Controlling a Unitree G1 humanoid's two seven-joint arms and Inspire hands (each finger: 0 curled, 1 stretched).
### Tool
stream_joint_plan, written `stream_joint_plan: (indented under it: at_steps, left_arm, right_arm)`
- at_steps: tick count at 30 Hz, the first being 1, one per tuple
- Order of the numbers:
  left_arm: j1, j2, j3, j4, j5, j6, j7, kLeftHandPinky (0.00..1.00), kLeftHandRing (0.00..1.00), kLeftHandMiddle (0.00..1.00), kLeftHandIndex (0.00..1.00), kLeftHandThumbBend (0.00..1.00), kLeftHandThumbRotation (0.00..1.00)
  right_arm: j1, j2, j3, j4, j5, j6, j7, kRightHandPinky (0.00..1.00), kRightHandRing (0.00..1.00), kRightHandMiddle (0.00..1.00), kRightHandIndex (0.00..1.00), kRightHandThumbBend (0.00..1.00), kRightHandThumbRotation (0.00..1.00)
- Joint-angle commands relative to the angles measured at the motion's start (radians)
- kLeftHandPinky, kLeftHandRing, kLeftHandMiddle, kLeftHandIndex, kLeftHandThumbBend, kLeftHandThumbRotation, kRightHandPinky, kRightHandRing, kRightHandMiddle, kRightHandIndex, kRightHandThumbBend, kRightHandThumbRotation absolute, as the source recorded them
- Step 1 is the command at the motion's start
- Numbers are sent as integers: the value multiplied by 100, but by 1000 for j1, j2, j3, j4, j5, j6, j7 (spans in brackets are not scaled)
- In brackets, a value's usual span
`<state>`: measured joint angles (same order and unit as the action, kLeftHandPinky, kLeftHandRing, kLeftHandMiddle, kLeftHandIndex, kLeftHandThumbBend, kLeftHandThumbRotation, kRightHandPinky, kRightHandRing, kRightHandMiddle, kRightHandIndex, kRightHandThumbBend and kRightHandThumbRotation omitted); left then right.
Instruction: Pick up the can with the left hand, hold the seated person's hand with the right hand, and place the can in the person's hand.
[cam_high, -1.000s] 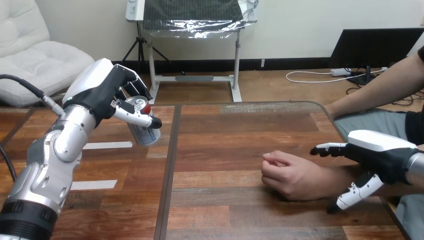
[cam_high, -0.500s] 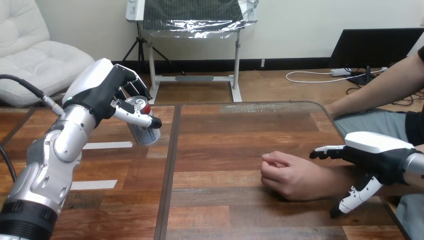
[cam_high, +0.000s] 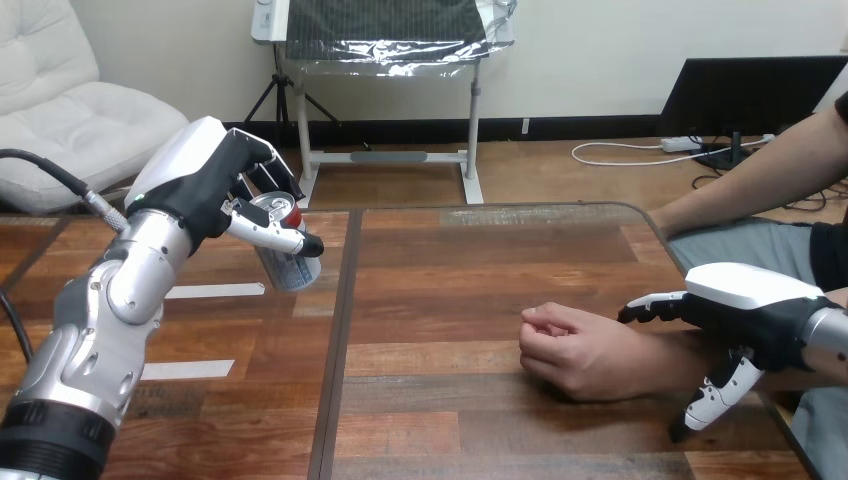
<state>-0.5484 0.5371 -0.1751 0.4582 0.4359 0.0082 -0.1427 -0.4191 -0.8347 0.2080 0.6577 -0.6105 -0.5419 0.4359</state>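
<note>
My left hand (cam_high: 205, 185) is raised above the table's left part, its fingers and thumb curled round a silver can with a red top (cam_high: 285, 250) held tilted in the air. The person's hand (cam_high: 580, 350) rests on the table at the centre right, loosely closed. My right hand (cam_high: 745, 315) hovers over the person's wrist and forearm, fingers spread forward and thumb pointing down beside the arm. It looks apart from the arm; no finger is curled round it.
The wooden table (cam_high: 450, 300) has a dark seam running down its middle left. Two strips of white tape (cam_high: 215, 291) lie on its left part, under my left arm.
My right hand has sunk slightly and edged left, its thumb lower beside the person's forearm. The person's hand shifted a touch left. My left hand and the can have stayed still.
</note>
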Motion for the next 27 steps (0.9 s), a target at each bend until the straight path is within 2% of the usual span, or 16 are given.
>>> stream_joint_plan:
  at_steps: [1, 6, 9, 19, 27]
  left_arm:
    - [-31, 13, 42, -45, -21, -8, 8, 31, 35, 42, 43, 76, 0]
    - [-32, 14, 40, -43, -21, -10, 7, 31, 36, 42, 43, 76, 0]
    - [-32, 13, 39, -38, -23, -15, 9, 32, 37, 42, 43, 76, 0]
    - [-28, 14, 39, -48, -25, -11, 5, 32, 37, 42, 43, 76, 0]
    - [-26, 18, 39, -53, -28, -8, 2, 32, 36, 42, 43, 75, 0]
  right_arm:
    - [-20, -11, 22, 18, -21, 14, -38, 84, 86, 87, 87, 100, 14]
    - [-29, -5, 43, 30, -54, 41, -60, 81, 85, 86, 86, 100, 9]
    - [-35, 0, 56, 36, -71, 64, -66, 74, 84, 86, 86, 100, 6]
    - [-57, 6, 100, 70, -122, 98, -108, 65, 81, 84, 84, 100, 5]
    - [-76, 14, 125, 110, -130, 114, -135, 61, 78, 81, 81, 100, 3]
